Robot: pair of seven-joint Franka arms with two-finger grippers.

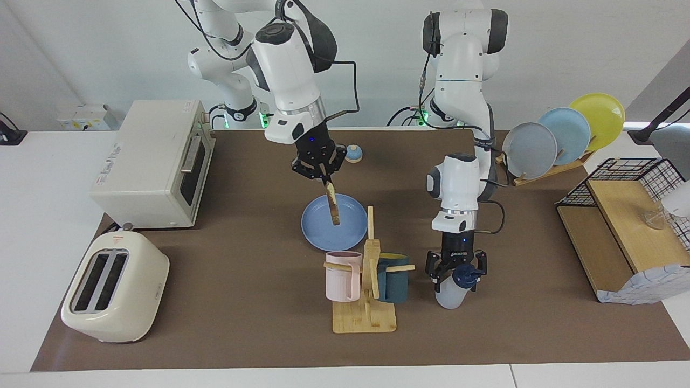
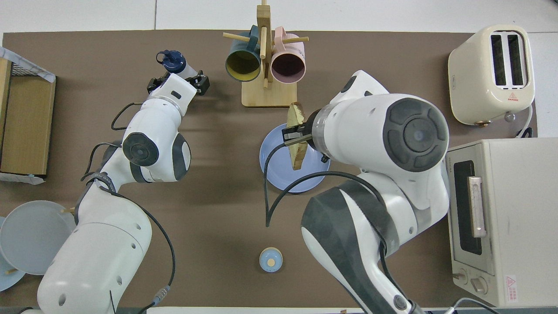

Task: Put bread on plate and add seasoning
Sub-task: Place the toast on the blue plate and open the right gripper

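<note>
The mug rack [image 1: 366,280] stands close beside the plate [image 1: 318,229] and the seasoning [image 1: 452,288], narrowing access there, while the desk [image 1: 242,280] between plate and toaster [image 1: 116,296] is open.

Two high, opposed tabletop [image 1: 242,334] views

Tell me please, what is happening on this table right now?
The right gripper holds the bread by its upper edge, hanging edge-down over the blue plate; it is not laid down yet. The left gripper is down around the seasoning bottle, which stands on the table beside the mug rack. Whether its fingers already grip the bottle is unclear.
</note>
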